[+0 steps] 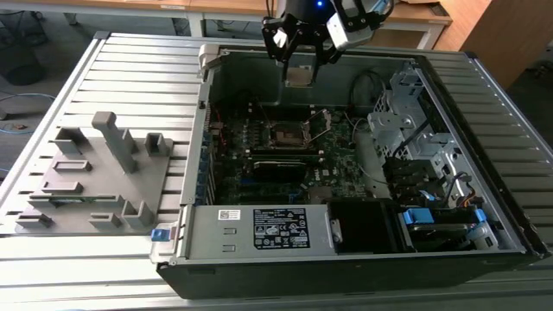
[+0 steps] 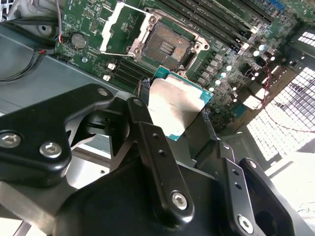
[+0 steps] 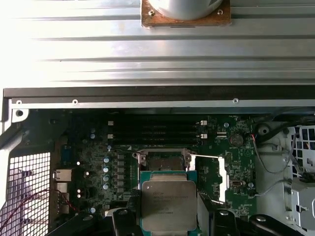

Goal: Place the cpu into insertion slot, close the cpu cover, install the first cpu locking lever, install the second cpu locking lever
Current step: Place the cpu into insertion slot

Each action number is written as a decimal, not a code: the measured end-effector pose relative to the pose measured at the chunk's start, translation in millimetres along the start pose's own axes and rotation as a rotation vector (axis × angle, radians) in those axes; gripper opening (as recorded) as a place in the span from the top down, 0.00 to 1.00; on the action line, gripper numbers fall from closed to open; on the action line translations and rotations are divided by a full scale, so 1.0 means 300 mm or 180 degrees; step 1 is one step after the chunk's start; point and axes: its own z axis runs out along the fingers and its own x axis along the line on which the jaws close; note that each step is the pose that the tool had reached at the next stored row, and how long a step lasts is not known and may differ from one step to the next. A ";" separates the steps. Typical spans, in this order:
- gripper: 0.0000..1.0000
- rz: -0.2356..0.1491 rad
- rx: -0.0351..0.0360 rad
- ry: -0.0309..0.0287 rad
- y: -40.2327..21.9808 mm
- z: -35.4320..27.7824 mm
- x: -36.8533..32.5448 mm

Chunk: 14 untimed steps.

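Note:
My gripper (image 1: pixel 300 72) hangs over the back of the open computer case (image 1: pixel 199 194), shut on the cpu (image 1: pixel 299 76). The cpu is a flat square chip with a dull metal top (image 2: pixel 177 105) and a green rim, pinched at two opposite edges by black fingers (image 2: pixel 141 105). In the first wrist view the cpu (image 3: pixel 169 204) sits above and just short of the insertion slot (image 3: pixel 162 161). The slot (image 2: pixel 165 46) is bare, its contact field showing. The cpu cover (image 2: pixel 117 25), a silvery frame, is swung open beside the slot (image 1: pixel 288 133).
The motherboard (image 1: pixel 259 175) lies inside the case, with memory slots (image 3: pixel 152 130) beside the socket. Drive bays and cables (image 1: pixel 415 129) crowd the exterior view's right; a power supply (image 1: pixel 259 230) fills the near side. A grey fixture block (image 1: pixel 87 175) stands on the slatted table (image 1: pixel 129 71).

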 end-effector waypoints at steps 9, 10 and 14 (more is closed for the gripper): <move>0.46 0.0000 0.0000 0.0000 -0.002 0.023 0.000; 0.46 0.0000 0.0000 0.0000 -0.002 0.024 0.000; 0.46 0.0000 0.0000 0.0000 -0.002 0.025 0.000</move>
